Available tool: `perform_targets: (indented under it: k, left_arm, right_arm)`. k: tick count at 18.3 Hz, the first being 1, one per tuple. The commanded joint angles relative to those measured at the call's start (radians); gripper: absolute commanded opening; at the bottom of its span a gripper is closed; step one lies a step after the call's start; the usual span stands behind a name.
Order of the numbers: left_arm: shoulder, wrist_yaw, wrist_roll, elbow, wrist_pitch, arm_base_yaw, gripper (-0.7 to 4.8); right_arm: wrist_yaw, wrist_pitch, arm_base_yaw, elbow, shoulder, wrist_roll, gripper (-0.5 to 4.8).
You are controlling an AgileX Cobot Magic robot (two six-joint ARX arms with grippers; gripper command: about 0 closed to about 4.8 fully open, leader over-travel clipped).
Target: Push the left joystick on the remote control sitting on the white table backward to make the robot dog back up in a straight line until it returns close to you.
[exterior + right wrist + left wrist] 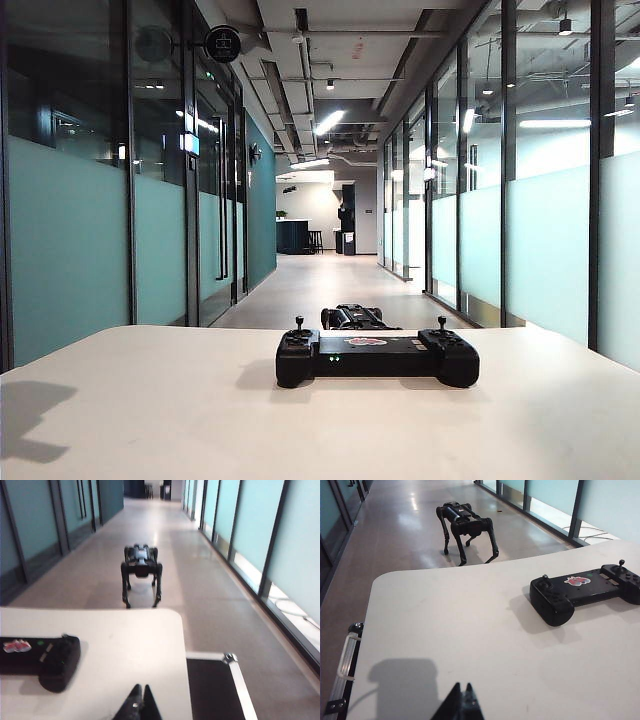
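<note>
The black remote control [377,356] lies on the white table [150,400], near its far edge. Its left joystick [298,323] stands upright with nothing touching it. The robot dog [352,317] stands on the corridor floor just beyond the table, partly hidden by the remote. In the left wrist view my left gripper [462,685] hangs shut and empty over bare table, well short of the remote control [585,590] and its left joystick [545,578]. My right gripper [141,686] is shut and empty too, off the remote's [40,660] right-hand end. Neither gripper shows in the exterior view.
A long corridor with glass walls [540,220] runs away behind the robot dog [141,566]. A black case with a metal rim [235,680] sits beside the table's right end. A metal rail [346,655] lines the left end. An arm's shadow [30,410] falls on the table.
</note>
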Motion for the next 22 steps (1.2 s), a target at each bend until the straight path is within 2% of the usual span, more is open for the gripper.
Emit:
perform_targets:
  k: [1,12,14,16,18,22]
  left_arm:
    - [0.000,0.001,-0.003,0.003,0.007,0.001,-0.05]
    - [-0.004,0.000,-0.003,0.003,0.006,0.003,-0.05]
    - [-0.066,-0.017,-0.003,0.003,0.049,0.060,-0.04]
    - [-0.126,0.056,-0.004,0.003,0.121,0.171,0.04]
    - [-0.122,0.083,-0.064,0.003,0.164,0.237,0.24]
    - [-0.122,0.080,-0.086,0.003,0.158,0.246,0.25]
  right_arm:
    - [0.007,0.017,-0.002,-0.009,-0.003,-0.001,-0.02]
    - [0.005,0.019,-0.002,-0.009,-0.003,-0.001,-0.01]
    - [0.005,0.018,-0.002,-0.009,-0.002,-0.001,-0.01]
    - [0.005,0.015,-0.003,-0.009,-0.002,-0.001,-0.01]
    - [0.005,0.013,-0.003,-0.009,-0.003,-0.001,-0.01]
    - [0.005,0.011,-0.003,-0.009,-0.003,-0.001,-0.01]
